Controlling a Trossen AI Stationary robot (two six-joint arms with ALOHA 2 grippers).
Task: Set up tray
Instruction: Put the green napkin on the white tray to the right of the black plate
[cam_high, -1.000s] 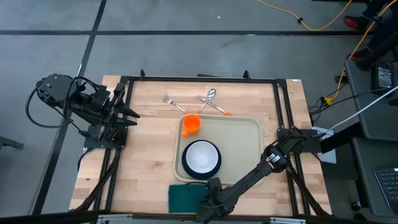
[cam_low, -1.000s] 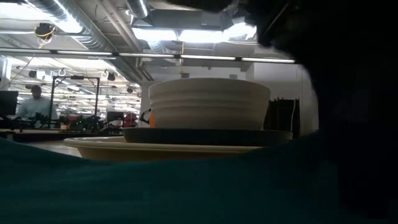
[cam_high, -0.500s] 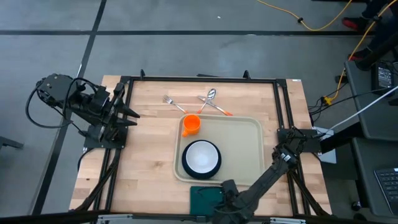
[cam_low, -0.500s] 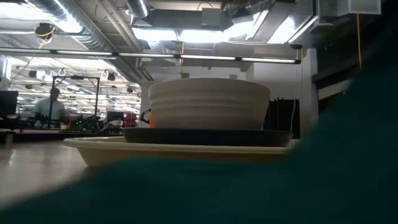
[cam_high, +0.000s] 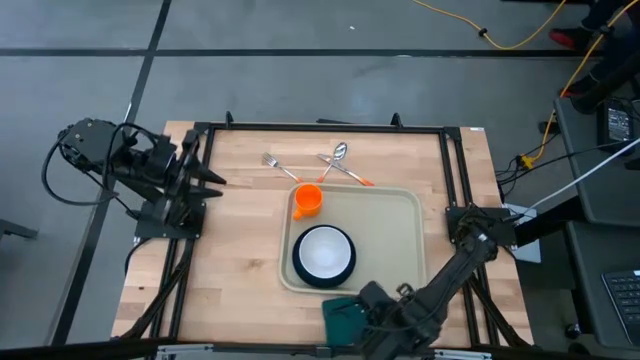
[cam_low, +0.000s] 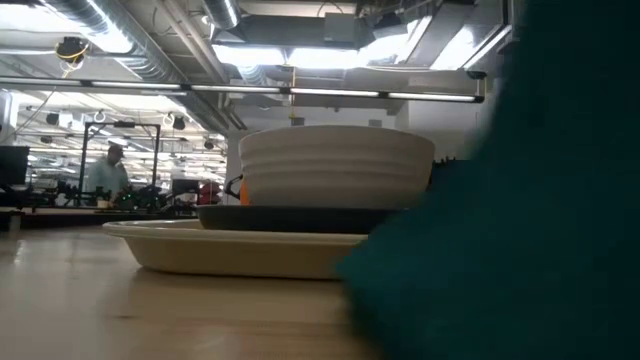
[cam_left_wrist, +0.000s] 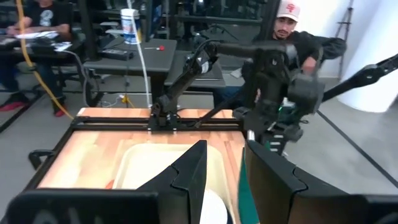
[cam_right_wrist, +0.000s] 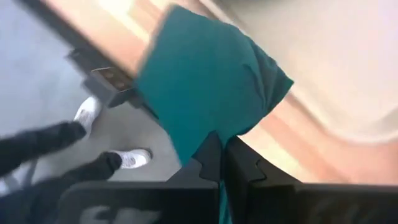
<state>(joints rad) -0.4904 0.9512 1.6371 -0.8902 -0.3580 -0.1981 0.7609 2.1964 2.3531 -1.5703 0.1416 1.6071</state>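
Observation:
The cream tray (cam_high: 385, 225) lies flat on the wooden table, carrying a dark plate (cam_high: 346, 268) with a white bowl (cam_high: 323, 252) and an orange cup (cam_high: 308, 199). The low view shows the tray's rim (cam_low: 230, 250) under the plate and bowl (cam_low: 335, 165). My right gripper (cam_high: 368, 306) is at the table's near edge, just in front of the tray, shut on the dark green napkin (cam_high: 344, 316). That napkin fills the right of the low view (cam_low: 520, 220). My left gripper (cam_high: 207, 183) waits open by the table's left edge. My right gripper (cam_right_wrist: 222, 142) pinches the green napkin between its two fingers at a narrowed edge (cam_right_wrist: 214, 124). The cloth spreads out ahead of the fingers (cam_right_wrist: 205, 74), over the table's near edge. In the low view its left part is off the tabletop.
A fork (cam_high: 276, 165) and a spoon (cam_high: 337, 154) lie on the wood beyond the tray's far rim. A black frame (cam_high: 320, 128) borders the table. A person's legs and white shoes (cam_right_wrist: 84, 112) stand on the floor by the near edge; another person (cam_left_wrist: 289, 25) sits beyond the table.
My right gripper has carried the napkin along the near edge toward the table's right, from below the plate's left side to below its right side. The napkin lay flat a second ago; now it is raised and bunched, and it has left the left half of the low view.

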